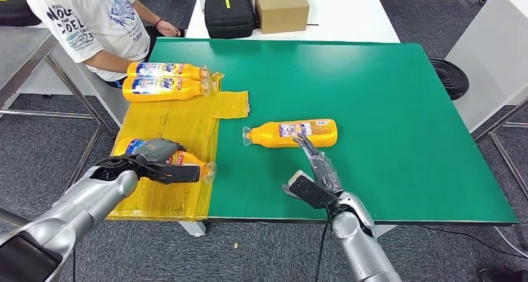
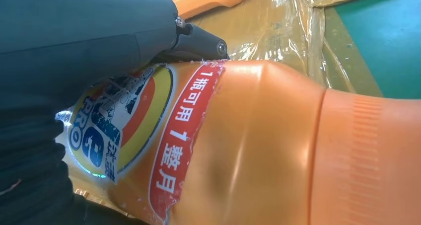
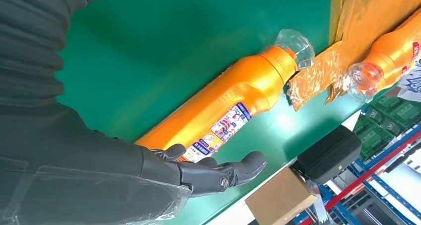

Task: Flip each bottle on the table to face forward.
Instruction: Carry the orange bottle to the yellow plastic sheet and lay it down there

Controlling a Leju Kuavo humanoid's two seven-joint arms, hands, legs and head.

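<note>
Several orange bottles lie on their sides. One bottle (image 1: 292, 133) (image 3: 238, 96) rests mid-table on the green top (image 1: 386, 108), its clear cap pointing left. My right hand (image 1: 317, 170) (image 3: 198, 173) is just in front of it, fingers stretched out and apart, tips at its near side by the label, holding nothing. Another bottle (image 1: 190, 162) (image 2: 258, 150) lies at the near left on the yellow plastic sheet (image 1: 180, 126), label up, and my left hand (image 1: 155, 157) (image 2: 74, 36) grips it from above. Two more bottles (image 1: 165, 70) (image 1: 163, 89) lie side by side at the far left.
A person (image 1: 93, 20) sits at the table's far left corner. A black case (image 1: 229, 13) and a cardboard box (image 1: 281, 7) stand on the white table behind. A black round object (image 1: 449, 76) sits off the right edge. My right hand is close to the table's near edge.
</note>
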